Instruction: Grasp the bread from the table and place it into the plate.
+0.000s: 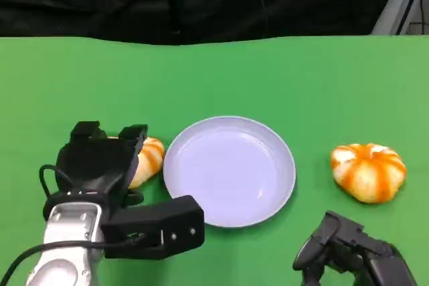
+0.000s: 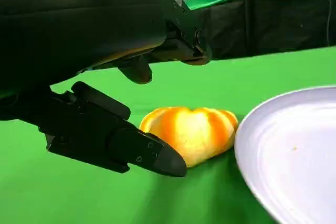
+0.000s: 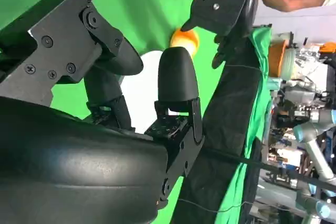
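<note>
Bench seen from the head camera. Your left hand [image 1: 100, 165] sits at 8 o'clock from the plate [image 1: 268, 140], fingers spread wide by the near bread [image 2: 191, 132] but not yet closed on it; that roll lies on the green bench [image 1: 214, 78] just beside the plate's rim at 9 o'clock. A second roll [image 1: 369, 171] lies at 3 o'clock, apart from the plate. Your right hand [image 1: 335, 249] rests low at 5 o'clock, holding nothing, fingers loosely curled. Expect the bread to be light, soft and easily dented: close gently across its broad sides, not its glazed top, which may slip
</note>
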Tool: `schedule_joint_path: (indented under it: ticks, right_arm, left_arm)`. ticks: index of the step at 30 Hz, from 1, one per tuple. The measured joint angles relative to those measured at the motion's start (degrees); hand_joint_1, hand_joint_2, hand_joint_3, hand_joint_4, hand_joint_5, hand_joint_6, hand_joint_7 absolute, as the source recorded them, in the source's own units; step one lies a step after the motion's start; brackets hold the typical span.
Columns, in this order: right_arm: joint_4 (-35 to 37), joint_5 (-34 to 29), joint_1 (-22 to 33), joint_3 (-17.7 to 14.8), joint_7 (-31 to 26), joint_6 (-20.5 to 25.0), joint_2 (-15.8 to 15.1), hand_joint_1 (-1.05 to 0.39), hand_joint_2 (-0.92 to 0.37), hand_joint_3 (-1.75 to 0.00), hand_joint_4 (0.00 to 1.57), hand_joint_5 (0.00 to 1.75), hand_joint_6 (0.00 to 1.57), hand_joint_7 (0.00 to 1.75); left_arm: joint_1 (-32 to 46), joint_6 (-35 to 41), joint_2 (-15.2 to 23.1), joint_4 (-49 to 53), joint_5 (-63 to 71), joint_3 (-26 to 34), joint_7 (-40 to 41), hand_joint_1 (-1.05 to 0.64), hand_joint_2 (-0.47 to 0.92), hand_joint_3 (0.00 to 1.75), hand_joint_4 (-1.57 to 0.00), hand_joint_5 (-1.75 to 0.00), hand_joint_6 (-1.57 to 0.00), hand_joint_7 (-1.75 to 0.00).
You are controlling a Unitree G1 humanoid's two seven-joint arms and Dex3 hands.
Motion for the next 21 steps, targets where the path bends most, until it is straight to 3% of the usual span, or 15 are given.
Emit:
schedule_joint_path:
  ticks: [6,8,18,21]
  right_arm:
    - [-1.06,-0.33,0.23,0.15,0.0,-0.11,-0.02,-0.04,-0.36,-1.33,0.65,1.68,0.66,1.46]
    - [-1.11,-0.32,0.26,0.13,-0.02,-0.11,-0.02,-0.04,-0.36,-1.32,0.65,1.68,0.67,1.46]
    - [-1.47,-0.24,0.71,0.16,0.11,-0.1,-0.22,-0.04,-0.37,-1.32,0.65,1.69,0.66,1.46]
    - [-1.48,-0.25,0.79,0.19,0.12,-0.1,-0.24,-0.05,-0.37,-1.32,0.65,1.68,0.66,1.46]
  left_arm:
    - [-1.09,0.28,0.04,2.54,-1.05,-0.73,-1.73,-0.56,0.89,0.0,-0.22,-0.65,-0.4,-0.02]
    - [-1.7,0.37,0.01,3.18,-1.29,-0.93,-1.88,-0.54,0.89,0.0,-0.28,-0.55,-0.41,-0.01]
    - [-11.12,-0.65,-1.51,19.7,-5.22,-2.93,-1.86,-0.49,0.89,0.01,-0.37,-0.34,-0.41,0.0]
    - [-13.09,-2.45,-1.86,23.92,-7.01,-3.1,-0.08,-0.35,0.9,0.01,-0.47,-0.36,-0.5,-0.04]
